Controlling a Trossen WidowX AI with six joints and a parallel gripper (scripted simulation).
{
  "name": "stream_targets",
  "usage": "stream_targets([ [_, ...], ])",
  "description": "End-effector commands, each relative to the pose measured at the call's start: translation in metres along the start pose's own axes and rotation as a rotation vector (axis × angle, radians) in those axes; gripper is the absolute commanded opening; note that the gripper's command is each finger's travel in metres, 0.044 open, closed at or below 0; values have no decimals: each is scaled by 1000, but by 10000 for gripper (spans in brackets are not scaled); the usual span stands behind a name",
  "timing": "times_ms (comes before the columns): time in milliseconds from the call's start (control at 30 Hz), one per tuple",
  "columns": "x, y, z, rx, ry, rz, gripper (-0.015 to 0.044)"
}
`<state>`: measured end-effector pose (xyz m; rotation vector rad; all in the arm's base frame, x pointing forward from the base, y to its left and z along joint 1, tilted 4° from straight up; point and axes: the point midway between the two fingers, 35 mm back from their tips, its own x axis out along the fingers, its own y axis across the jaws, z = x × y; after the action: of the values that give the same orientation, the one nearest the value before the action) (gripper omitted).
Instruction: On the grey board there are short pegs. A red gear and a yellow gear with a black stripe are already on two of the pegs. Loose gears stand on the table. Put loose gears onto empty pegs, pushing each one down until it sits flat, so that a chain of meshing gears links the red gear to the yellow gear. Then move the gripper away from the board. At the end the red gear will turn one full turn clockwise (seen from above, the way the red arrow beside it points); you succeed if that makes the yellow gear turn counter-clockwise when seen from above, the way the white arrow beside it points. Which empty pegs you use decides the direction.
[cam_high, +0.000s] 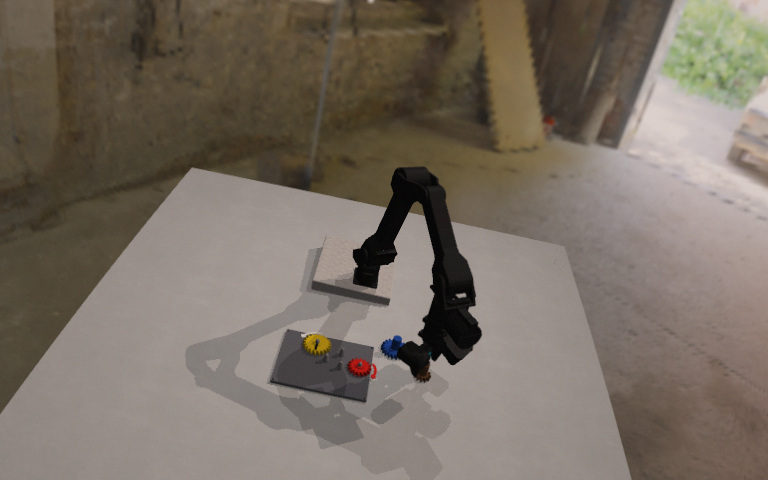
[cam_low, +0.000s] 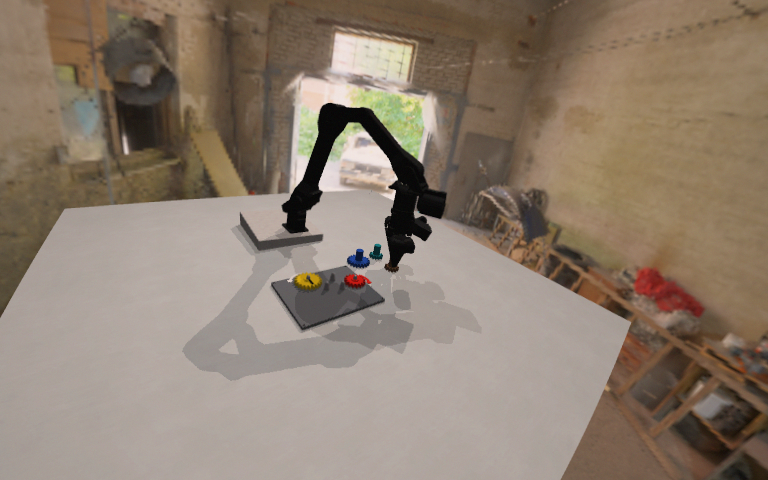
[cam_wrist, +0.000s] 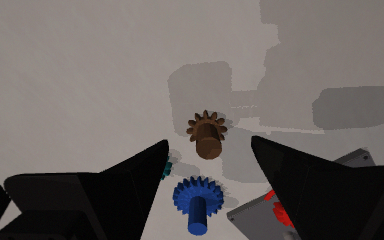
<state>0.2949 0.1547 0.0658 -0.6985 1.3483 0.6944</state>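
Observation:
The brown gear (cam_high: 423, 376) (cam_low: 391, 268) (cam_wrist: 206, 131) stands on the table with its handle up. My gripper (cam_high: 420, 369) (cam_low: 391, 261) (cam_wrist: 208, 142) is open and low over it; in the wrist view a finger shows on each side of its handle, with gaps. The blue gear (cam_high: 389, 348) (cam_low: 357, 261) (cam_wrist: 198, 200) and the teal gear (cam_low: 376, 254) (cam_wrist: 166, 169) stand nearby; the top view mostly hides the teal one. The grey board (cam_high: 300, 370) (cam_low: 314, 310) (cam_wrist: 250, 216) bears the red gear (cam_high: 355, 369) (cam_low: 351, 281) (cam_wrist: 283, 214), the yellow gear (cam_high: 324, 345) (cam_low: 300, 281) and three empty pegs between them.
The arm's base stands on a pale slab (cam_high: 334, 266) (cam_low: 263, 234) behind the board. The blue gear stands between the brown gear and the slab, close to the board's edge. The arm's shadow falls across the board and the table (cam_high: 169, 271) (cam_low: 169, 407).

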Motion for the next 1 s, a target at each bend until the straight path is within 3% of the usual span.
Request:
stream_targets([
  [0, 1, 1, 1, -4, -3, 3, 256],
  [267, 1, 1, 1, -4, -3, 3, 46],
  [500, 1, 1, 1, -4, -3, 3, 0],
  [967, -27, -3, 5, 5, -3, 2, 0],
])
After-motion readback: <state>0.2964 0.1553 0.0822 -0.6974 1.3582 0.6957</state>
